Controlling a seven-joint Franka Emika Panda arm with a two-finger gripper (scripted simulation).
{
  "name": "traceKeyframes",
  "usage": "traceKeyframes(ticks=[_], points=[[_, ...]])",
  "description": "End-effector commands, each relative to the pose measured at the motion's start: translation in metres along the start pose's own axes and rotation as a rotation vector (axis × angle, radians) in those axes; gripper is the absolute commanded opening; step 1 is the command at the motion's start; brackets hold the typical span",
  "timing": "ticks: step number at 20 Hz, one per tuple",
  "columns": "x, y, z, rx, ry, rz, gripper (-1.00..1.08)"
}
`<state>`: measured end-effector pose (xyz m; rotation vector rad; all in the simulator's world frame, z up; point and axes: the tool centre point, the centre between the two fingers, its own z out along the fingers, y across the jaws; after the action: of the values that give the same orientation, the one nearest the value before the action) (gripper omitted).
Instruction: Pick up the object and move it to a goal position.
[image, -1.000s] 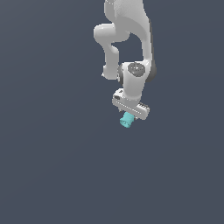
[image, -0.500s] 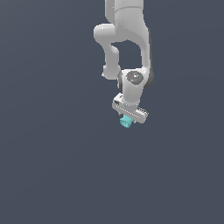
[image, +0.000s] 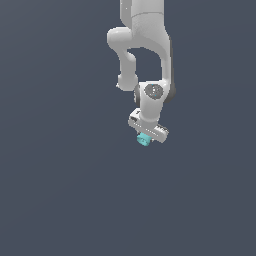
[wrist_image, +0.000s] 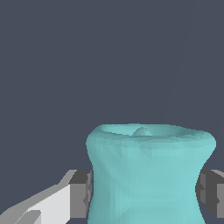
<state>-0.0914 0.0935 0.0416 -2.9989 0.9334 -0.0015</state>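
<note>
The object (image: 144, 140) is a small turquoise stubby piece with a flared end, tucked under the white gripper (image: 146, 138) near the middle of the exterior view. Most of it is covered by the hand there. In the wrist view the object (wrist_image: 148, 175) fills the space between the two grey fingertips (wrist_image: 82, 193), which press against its sides. The gripper (wrist_image: 146, 192) is shut on it. The white arm rises from the gripper toward the top of the exterior view.
A plain dark grey surface (image: 65, 190) spreads around the arm in every direction. No other objects or containers show.
The gripper with the turquoise object has shifted slightly down in the exterior view. The object now shows less beneath the hand.
</note>
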Motion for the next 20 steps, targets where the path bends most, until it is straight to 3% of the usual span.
traceKeyframes(ticks=[1,11,20], points=[[0.0,0.001,0.001,-0.001,-0.001,0.001,-1.0],[0.002,0.004,-0.005,0.0,0.0,0.0,-1.0],[0.015,0.029,-0.044,0.0,0.0,0.0,-1.0]])
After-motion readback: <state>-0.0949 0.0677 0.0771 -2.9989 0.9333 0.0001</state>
